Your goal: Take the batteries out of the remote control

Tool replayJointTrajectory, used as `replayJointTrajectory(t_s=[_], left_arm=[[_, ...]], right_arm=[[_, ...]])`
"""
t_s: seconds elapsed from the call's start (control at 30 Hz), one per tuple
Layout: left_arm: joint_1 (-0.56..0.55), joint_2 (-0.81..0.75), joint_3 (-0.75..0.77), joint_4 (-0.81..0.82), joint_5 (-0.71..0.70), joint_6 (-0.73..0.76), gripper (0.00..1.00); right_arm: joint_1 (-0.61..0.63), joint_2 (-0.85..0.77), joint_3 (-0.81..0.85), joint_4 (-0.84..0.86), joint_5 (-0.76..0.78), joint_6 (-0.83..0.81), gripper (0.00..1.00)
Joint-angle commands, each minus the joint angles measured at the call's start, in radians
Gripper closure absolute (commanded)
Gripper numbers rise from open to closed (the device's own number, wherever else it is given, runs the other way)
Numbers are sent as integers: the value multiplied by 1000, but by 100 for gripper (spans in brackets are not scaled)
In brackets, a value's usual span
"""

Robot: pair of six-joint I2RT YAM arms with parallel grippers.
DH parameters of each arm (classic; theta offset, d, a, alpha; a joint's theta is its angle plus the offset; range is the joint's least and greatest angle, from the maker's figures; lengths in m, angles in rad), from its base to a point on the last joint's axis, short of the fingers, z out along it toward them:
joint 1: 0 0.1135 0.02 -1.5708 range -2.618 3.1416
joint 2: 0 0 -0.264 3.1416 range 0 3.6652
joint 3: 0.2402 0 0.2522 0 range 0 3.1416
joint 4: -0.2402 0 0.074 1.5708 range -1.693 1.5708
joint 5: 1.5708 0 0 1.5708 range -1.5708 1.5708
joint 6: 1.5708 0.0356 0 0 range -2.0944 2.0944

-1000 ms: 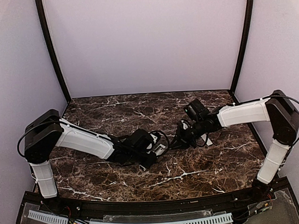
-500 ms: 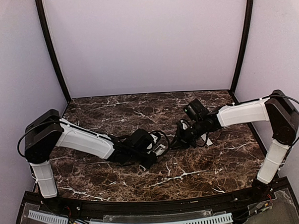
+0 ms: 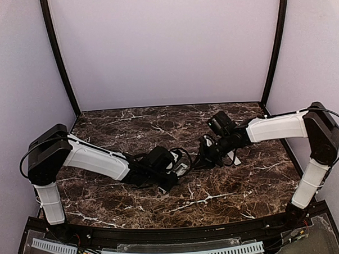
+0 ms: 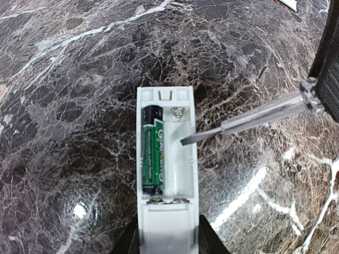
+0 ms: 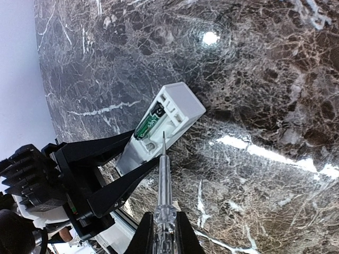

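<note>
One green battery (image 4: 153, 148) sits in the left bay of the remote control (image 4: 167, 180), tucked beside the white right bay. The left gripper (image 4: 168, 239) clamps the remote's lower end, back up, near the middle of the table (image 4: 63, 79) — the right gripper (image 5: 163, 233) pinches a clear-handled screwdriver (image 4: 254, 117), blade tip in the right bay.

Dark marble table (image 3: 217, 198), white veining. Pale flat piece (image 4: 288, 4) lying on it, mostly cut off.
</note>
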Motion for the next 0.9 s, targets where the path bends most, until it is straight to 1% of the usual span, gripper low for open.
replayJointTrajectory(t_s=[0.0,0.87], left_arm=[[-4,30,-1,-60,11,-18,100],[-6,30,-10,-56,21,-26,100]], right_arm=[[20,-4,22,26,-18,-6,100],[31,76,27,88,-35,-10,100]])
